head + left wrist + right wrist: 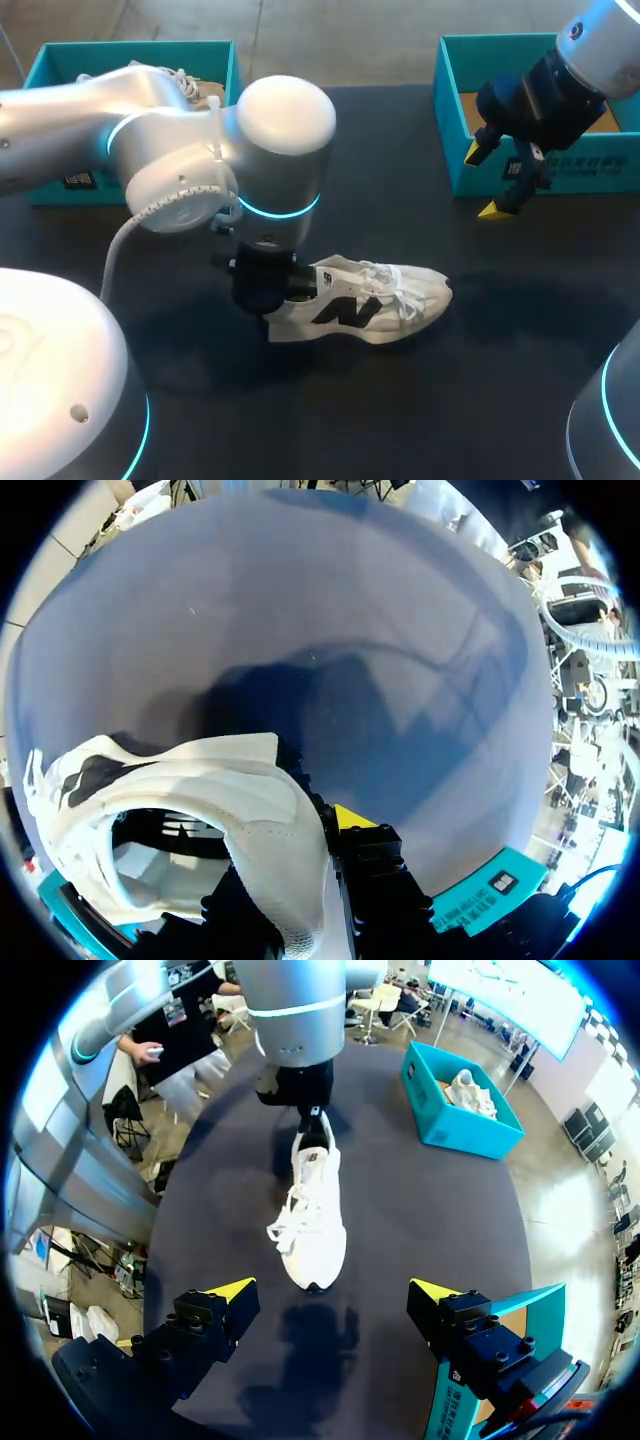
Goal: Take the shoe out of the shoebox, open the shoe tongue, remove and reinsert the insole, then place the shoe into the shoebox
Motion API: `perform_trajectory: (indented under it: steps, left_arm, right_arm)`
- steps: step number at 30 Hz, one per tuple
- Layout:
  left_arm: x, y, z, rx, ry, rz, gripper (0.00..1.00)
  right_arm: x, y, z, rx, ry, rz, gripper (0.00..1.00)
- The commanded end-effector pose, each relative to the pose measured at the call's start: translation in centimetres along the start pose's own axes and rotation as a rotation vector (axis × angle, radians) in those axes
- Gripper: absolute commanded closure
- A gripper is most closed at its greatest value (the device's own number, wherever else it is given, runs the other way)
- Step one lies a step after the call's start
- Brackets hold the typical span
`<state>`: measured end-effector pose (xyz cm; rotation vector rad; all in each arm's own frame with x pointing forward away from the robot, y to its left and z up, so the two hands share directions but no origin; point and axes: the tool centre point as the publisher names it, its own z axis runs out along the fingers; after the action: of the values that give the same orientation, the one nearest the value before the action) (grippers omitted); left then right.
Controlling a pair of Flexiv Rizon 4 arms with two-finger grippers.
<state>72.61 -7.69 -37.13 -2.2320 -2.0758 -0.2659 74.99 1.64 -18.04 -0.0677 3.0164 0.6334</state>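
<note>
Shoe (370, 305) stands on its sole on the dark table (420, 400), its heel collar pinched between the closed-in fingers of the left gripper (275, 298), one finger inside the opening and one outside. The right gripper (487, 182) hangs spread wide and holds nothing; the shoe's toe points at it from well ahead, and a teal shoebox (450, 110) lies just beside it.

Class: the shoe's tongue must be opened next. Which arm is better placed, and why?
Probably the right. The left hand grips the shoe at its heel, steadying it on the table. The right hand hangs open and empty, and the shoe's laced front points toward it.
</note>
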Motion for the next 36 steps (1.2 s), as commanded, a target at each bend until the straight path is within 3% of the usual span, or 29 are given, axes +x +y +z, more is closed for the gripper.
perform_trajectory:
  steps: [1, 11, 12, 13, 14, 15, 16, 29, 36]
  left_arm:
    - [-0.9, 0.2, 0.8, 0.000, 0.029, 0.001, 1.00]
    - [-1.0, 0.1, 1.6, 0.012, 0.048, 0.003, 1.00]
    - [-1.0, 0.1, 1.6, 0.013, 0.049, 0.003, 0.87]
    - [-1.0, 0.1, 1.6, 0.014, 0.051, 0.003, 0.58]
    - [-1.0, 0.1, 1.6, 0.015, 0.051, 0.003, 0.23]
    - [-1.0, 0.1, 1.6, 0.016, 0.051, 0.003, 0.07]
    - [-0.9, 0.1, 1.6, 0.018, 0.051, 0.002, 0.00]
    - [0.3, -0.2, -2.8, 0.038, -0.077, -0.054, 0.00]
    - [2.8, 0.2, -5.1, 0.175, -0.289, -0.199, 0.00]
  right_arm:
    - [-0.1, 0.1, 0.1, 0.002, 0.001, 0.001, 0.00]
    - [-0.1, 0.1, 0.1, 0.002, 0.001, 0.001, 0.00]
    - [-0.1, 0.1, 0.1, 0.002, 0.001, 0.001, 0.00]
    - [-0.1, 0.1, 0.1, 0.002, 0.001, 0.001, 0.00]
    - [-0.1, 0.1, 0.1, 0.002, 0.001, 0.001, 0.00]
    - [-0.1, 0.1, 0.1, 0.002, 0.001, 0.001, 0.00]
    - [-0.1, 0.1, 0.1, 0.002, 0.001, 0.001, 0.00]
    - [-0.1, 0.1, 0.1, 0.002, 0.001, 0.001, 0.00]
    - [-0.1, 0.1, 0.1, 0.002, 0.001, 0.001, 0.00]
